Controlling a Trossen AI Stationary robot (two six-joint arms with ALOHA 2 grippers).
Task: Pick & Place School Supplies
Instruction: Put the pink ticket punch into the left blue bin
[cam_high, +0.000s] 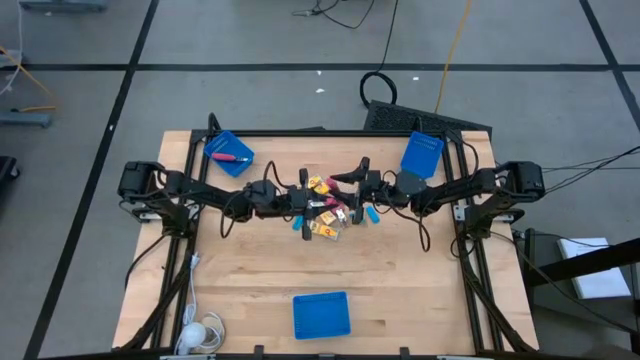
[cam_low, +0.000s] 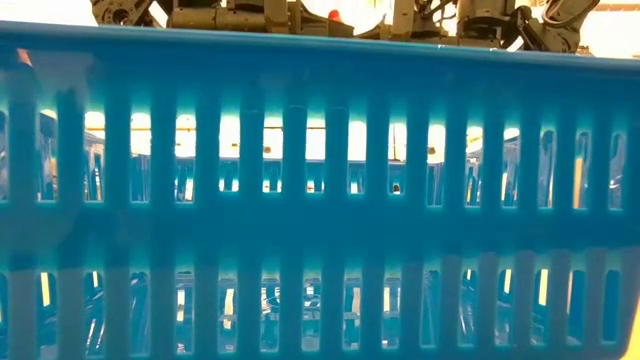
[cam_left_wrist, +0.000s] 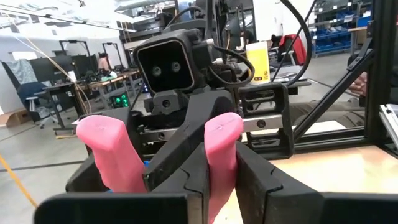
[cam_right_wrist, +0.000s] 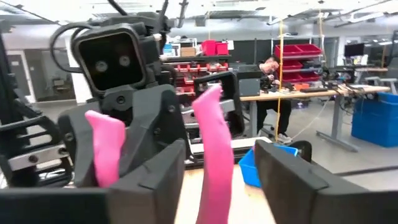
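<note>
No text, label, brand, number or sign can be read anywhere. The yellow bottle (cam_left_wrist: 257, 61) beyond the left end effector carries dark print, but it is too small to read.

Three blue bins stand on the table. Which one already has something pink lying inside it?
The blue bin at the far left corner, beside the left arm: pink-handled scissors lie in it. The far right bin and the near bin show nothing inside.
</note>
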